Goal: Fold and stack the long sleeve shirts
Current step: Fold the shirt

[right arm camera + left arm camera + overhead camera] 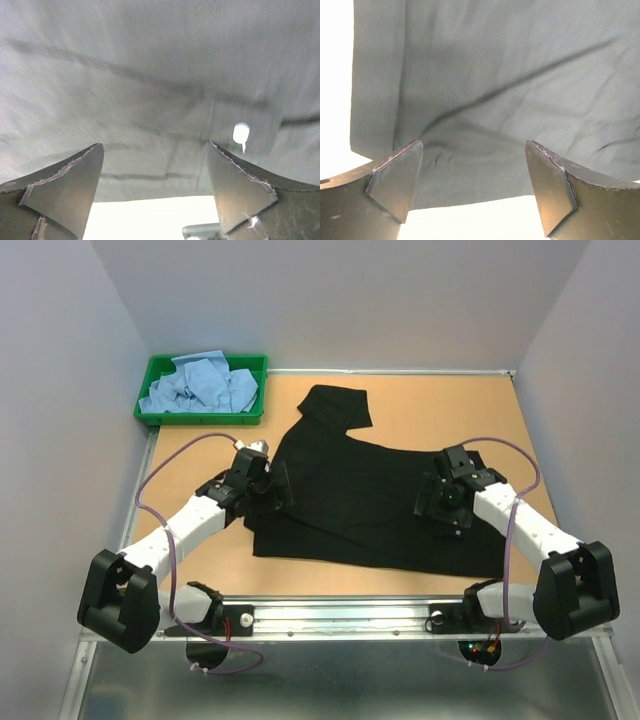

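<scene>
Black shirt (365, 505) is lying partly folded on the counter (450, 405). Left end effector (270, 488) and right end effector (443, 502) are hovering over it, both spread, gripping nothing. Likely best: pinching matching edges, lifting evenly.

No text, label, brand, number or sign is legible in any view. Black shirt (350, 500): dark cloth with a small white logo, no tag readable. Tray (200, 419): plain green wall, no marking readable.
</scene>
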